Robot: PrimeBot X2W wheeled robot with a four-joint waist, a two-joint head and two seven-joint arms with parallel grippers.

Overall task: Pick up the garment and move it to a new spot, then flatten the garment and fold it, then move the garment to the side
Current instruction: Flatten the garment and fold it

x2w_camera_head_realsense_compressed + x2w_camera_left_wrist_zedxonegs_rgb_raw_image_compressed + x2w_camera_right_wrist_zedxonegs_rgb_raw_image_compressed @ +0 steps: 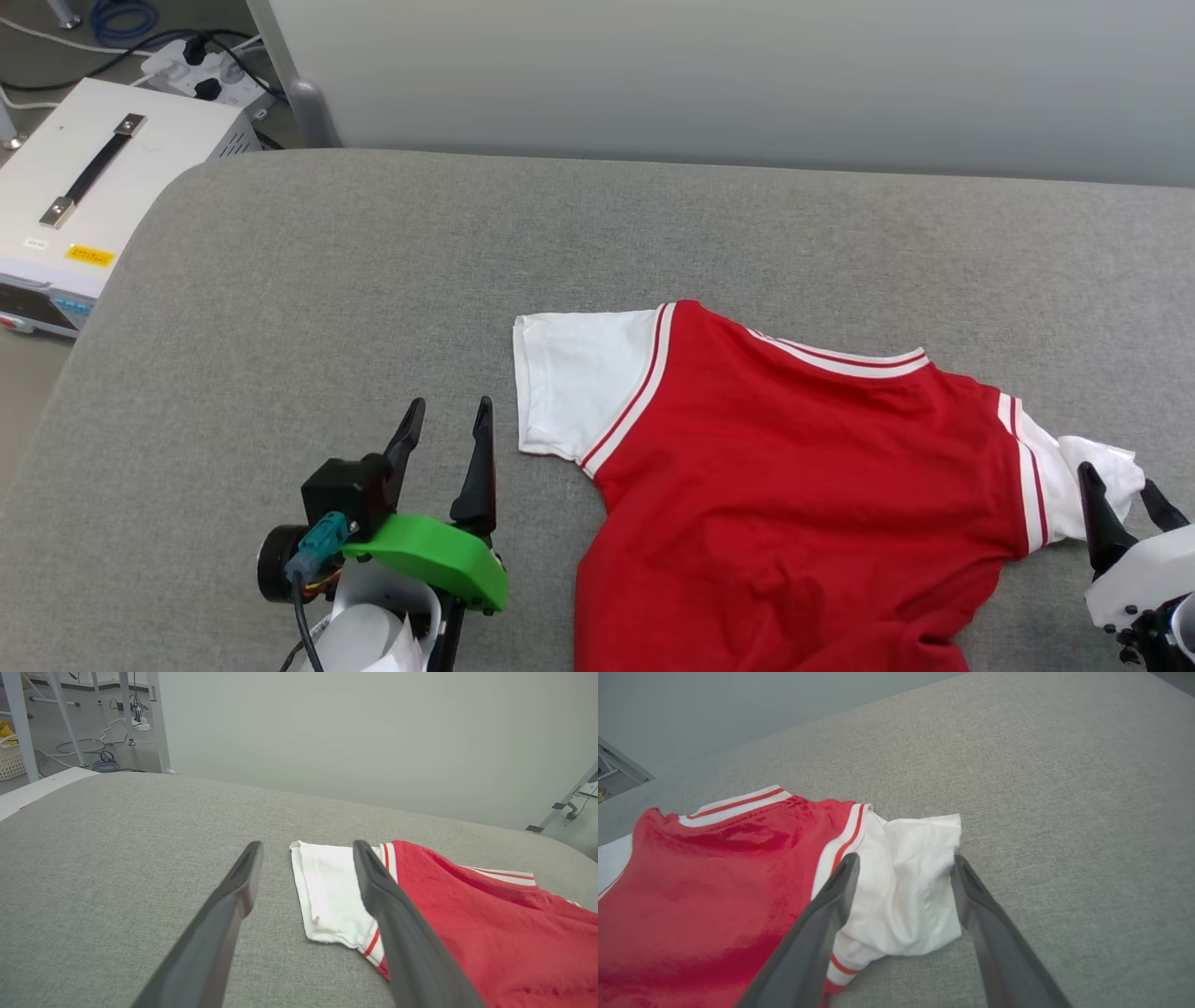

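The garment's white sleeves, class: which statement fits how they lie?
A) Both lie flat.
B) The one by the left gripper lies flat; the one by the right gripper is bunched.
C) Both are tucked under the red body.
B: the garment has one sleeve spread flat beside the left gripper, while the other sleeve sits crumpled between the open fingers of the right gripper.

The head camera looks steeply down on the garment point(794, 467). The wrist cameras sit low and close at its opposite ends, all three sharing its red body.
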